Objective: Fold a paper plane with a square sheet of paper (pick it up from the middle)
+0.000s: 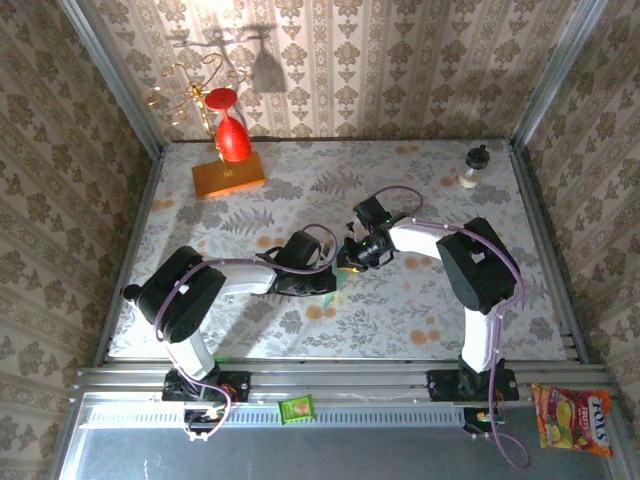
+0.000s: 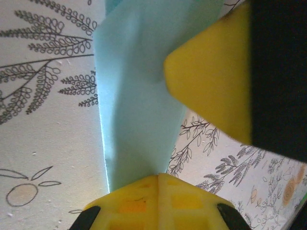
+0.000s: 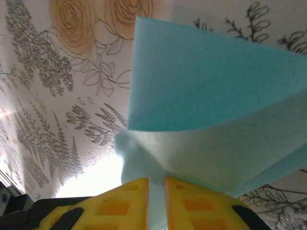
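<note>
The floral-printed desk [image 1: 420,310] takes up the middle of the overhead frame, inside patterned walls. Two arms reach in from the lower edge and meet near the frame's centre: the left arm [image 1: 190,290] from the lower left, the right arm [image 1: 480,265] from the lower right. An orange block [image 1: 228,176] sits in the upper left of the desk with a red glass [image 1: 233,138] hanging upside down from the gold rack above it. A bright snack bag [image 1: 572,420] lies in the lower right corner, off the cloth. Between the two wrists is the light-blue sheet of paper [image 1: 342,272], partly folded and lifted off the desk. In the left wrist view it runs [image 2: 134,96] from the top of the frame down into the left claw [image 2: 157,179], whose yellow tips are pressed together on it. In the right wrist view the curled sheet [image 3: 201,86] fills the upper right, and the right claw [image 3: 157,191] at the bottom edge is part open at its lower fold, a small gap between the tips. A small green packet [image 1: 296,408] lies on the rail at the bottom centre.
</note>
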Action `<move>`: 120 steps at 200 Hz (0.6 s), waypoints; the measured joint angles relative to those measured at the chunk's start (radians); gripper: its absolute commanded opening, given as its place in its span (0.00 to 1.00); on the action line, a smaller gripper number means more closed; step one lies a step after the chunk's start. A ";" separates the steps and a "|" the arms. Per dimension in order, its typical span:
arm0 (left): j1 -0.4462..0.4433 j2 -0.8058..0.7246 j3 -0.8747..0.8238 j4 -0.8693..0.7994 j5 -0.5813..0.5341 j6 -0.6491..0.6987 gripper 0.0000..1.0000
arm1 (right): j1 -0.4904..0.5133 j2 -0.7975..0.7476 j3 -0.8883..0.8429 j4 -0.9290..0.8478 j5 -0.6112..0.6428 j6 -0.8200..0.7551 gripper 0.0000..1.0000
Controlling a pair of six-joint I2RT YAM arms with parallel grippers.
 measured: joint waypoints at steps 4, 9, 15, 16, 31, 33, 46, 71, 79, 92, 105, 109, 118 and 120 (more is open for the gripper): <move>0.000 0.000 -0.002 0.003 0.001 0.000 0.00 | -0.003 -0.005 0.001 -0.002 0.000 0.000 0.19; 0.000 0.000 -0.003 0.006 0.003 0.000 0.00 | -0.006 -0.010 0.003 -0.004 0.001 -0.001 0.19; 0.000 0.001 -0.005 0.008 0.004 0.000 0.00 | -0.011 -0.015 0.008 -0.007 0.005 -0.005 0.20; 0.000 0.001 -0.005 0.009 0.004 0.000 0.00 | -0.011 -0.016 0.008 -0.007 0.005 -0.005 0.20; -0.001 0.002 -0.009 0.017 0.008 0.000 0.00 | -0.022 -0.022 0.031 -0.019 0.028 -0.013 0.20; -0.001 0.002 -0.009 0.018 0.008 0.000 0.00 | -0.023 -0.022 0.034 -0.021 0.029 -0.015 0.20; -0.002 0.002 -0.009 0.019 0.012 0.000 0.00 | -0.029 -0.022 0.057 -0.030 0.054 -0.024 0.20; -0.002 0.005 -0.009 0.021 0.019 0.000 0.00 | -0.035 -0.021 0.091 -0.049 0.097 -0.042 0.19; -0.002 0.005 -0.009 0.021 0.019 0.000 0.00 | -0.037 -0.019 0.099 -0.056 0.109 -0.047 0.19; -0.003 0.006 -0.009 0.022 0.022 0.000 0.00 | -0.040 -0.013 0.111 -0.065 0.129 -0.059 0.19; -0.004 0.007 -0.009 0.022 0.023 0.000 0.00 | -0.040 -0.002 0.121 -0.076 0.145 -0.065 0.19; -0.005 0.007 -0.009 0.022 0.023 0.000 0.00 | -0.042 0.002 0.123 -0.079 0.151 -0.067 0.19; -0.008 0.007 -0.009 0.023 0.023 0.000 0.00 | -0.043 0.010 0.126 -0.083 0.160 -0.069 0.19; -0.008 0.007 -0.009 0.023 0.023 0.000 0.00 | -0.044 0.011 0.126 -0.083 0.161 -0.069 0.19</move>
